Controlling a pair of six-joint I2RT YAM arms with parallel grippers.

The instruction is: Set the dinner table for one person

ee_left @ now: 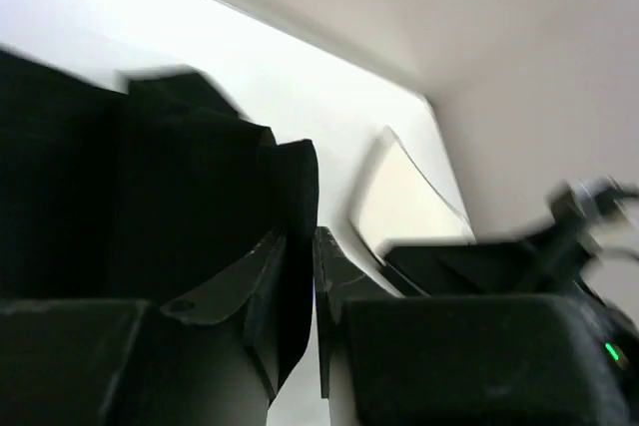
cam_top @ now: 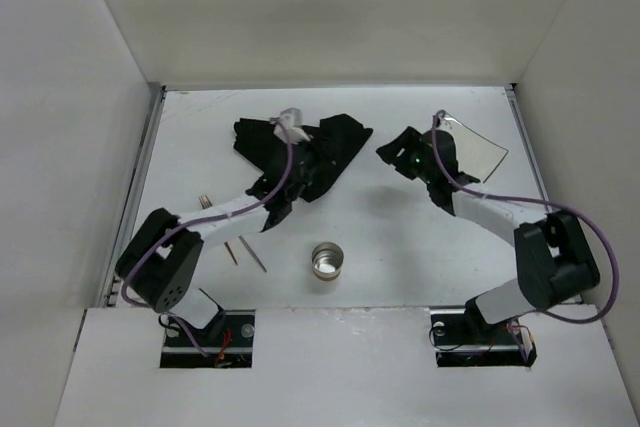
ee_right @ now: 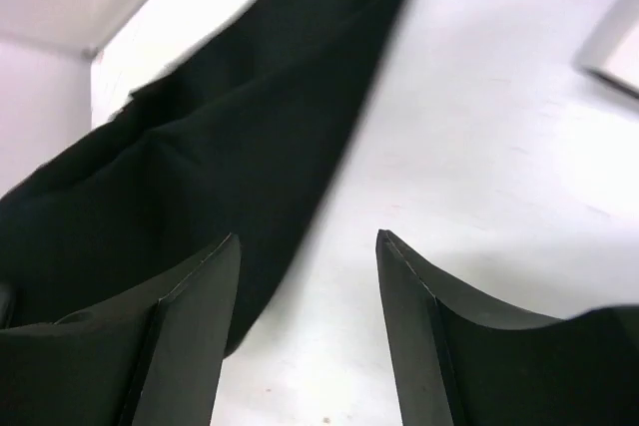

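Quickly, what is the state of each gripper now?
Left gripper: closed on the black cloth mat.
Right gripper: open, holding nothing.

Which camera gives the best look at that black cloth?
Top external: it alone shows nearly the whole crumpled cloth on the table. The left wrist view shows only a blurred fold pinched in the left gripper; the right wrist view shows a large part of the cloth beside the open right gripper.

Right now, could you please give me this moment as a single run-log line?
left tool: shut on black cloth mat | right tool: open, empty | metal cup: upright, near centre | dinner table: unset
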